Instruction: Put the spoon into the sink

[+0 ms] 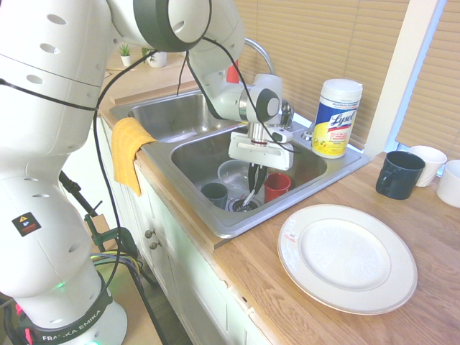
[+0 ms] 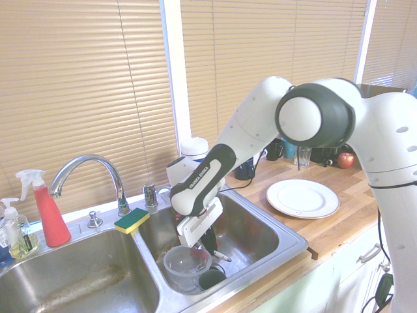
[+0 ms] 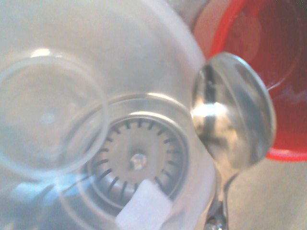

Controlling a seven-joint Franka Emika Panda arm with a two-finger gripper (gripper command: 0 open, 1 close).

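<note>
The sink (image 1: 188,122) was brushed steel grey. A mustard-yellow cloth (image 1: 129,152) hung at centre left of the first exterior view. In the basin stood a red cup (image 1: 276,186), a dark green-grey cup (image 1: 215,194) and a clear container (image 1: 233,174). The spoon (image 3: 234,125) showed a shiny silver bowl. The wipes canister (image 1: 336,118) was white-lidded with a yellow and blue label. The plate (image 1: 347,256) at lower right was white with a cream rim. A navy mug (image 1: 399,174) sat beside white mugs (image 1: 430,164). The worktop (image 1: 424,230) was light wood grain. The spray bottle (image 2: 44,210) was red, the sponge (image 2: 131,220) green over yellow.
</note>
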